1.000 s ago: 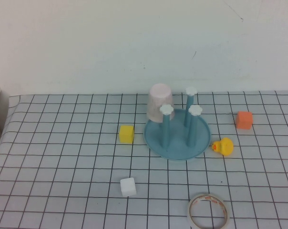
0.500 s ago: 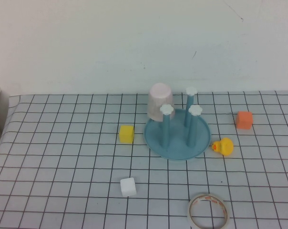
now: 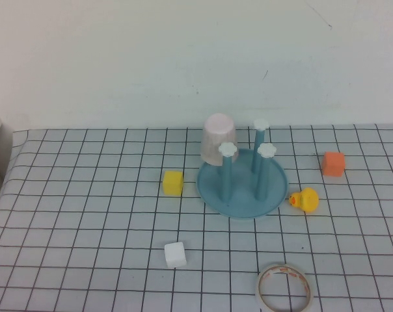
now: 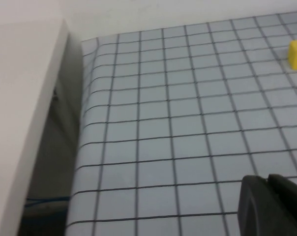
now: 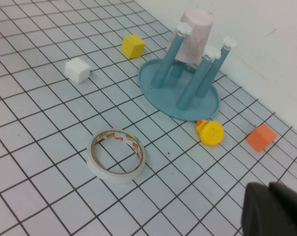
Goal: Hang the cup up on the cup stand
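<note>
Cup [image 3: 217,139] sits upside down on the cup stand [image 3: 242,185]; duck [image 3: 305,199], tape ring [image 3: 284,288] nearby. Left pincer [image 4: 274,206] and right pincer [image 5: 276,211] both clenched, the left still moving, the right parked away.

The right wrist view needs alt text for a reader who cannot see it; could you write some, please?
A pink cup sits upside down over a peg of the blue stand on a gridded table. Around it lie a tape ring, duck and yellow, white and orange cubes.

- Table [image 3: 66,214]: covered with a white cloth printed with a black grid.
- Cup stand [image 3: 242,188]: centre, towards the rear.
- Yellow cube [image 3: 172,182]: left of the stand.
- White cube [image 3: 175,254]: nearer the front.
- Tape ring [image 3: 284,288]: front edge.
- Yellow duck [image 3: 304,199]: just right of the stand.
- Orange cube [image 3: 333,164]: further right.
</note>
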Controlling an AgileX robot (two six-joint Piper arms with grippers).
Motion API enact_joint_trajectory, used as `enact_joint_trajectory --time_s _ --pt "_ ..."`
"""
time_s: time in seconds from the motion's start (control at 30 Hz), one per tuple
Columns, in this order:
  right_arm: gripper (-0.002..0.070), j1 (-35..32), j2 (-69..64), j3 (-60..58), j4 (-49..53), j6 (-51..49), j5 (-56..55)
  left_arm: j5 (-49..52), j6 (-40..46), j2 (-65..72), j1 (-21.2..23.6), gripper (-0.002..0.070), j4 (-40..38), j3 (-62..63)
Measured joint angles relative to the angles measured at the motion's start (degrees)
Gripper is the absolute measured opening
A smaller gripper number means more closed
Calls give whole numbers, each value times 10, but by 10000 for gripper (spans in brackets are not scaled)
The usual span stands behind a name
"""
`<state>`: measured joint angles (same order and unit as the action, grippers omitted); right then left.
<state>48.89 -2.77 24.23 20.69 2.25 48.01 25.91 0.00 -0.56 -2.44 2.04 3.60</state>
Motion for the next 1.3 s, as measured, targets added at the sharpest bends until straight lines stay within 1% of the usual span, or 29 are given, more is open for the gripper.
enact_joint_trajectory --time_s 0.13,0.63,0.73,0.87,0.93,1.07,1.2,1.3 --pt "-1 0 0 -1 0 0 0 7 27 -2 16 0 1 0" --pt "-1 0 0 -1 0 0 0 13 39 -2 16 0 9 -5" --pt "-1 0 0 -1 0 0 0 -4 39 -2 16 0 5 -29" --pt "-1 0 0 -1 0 0 0 -50 49 -3 16 0 -3 -39" --pt "-1 0 0 -1 0 0 0 -59 79 -3 16 0 -4 -40" --pt "-1 0 0 -1 0 0 0 -60 90 -3 16 0 -6 -41" --pt "-1 0 0 -1 0 0 0 -62 82 -3 6 0 -10 -41" --pt "-1 0 0 -1 0 0 0 -62 65 -3 -12 0 -11 -41"
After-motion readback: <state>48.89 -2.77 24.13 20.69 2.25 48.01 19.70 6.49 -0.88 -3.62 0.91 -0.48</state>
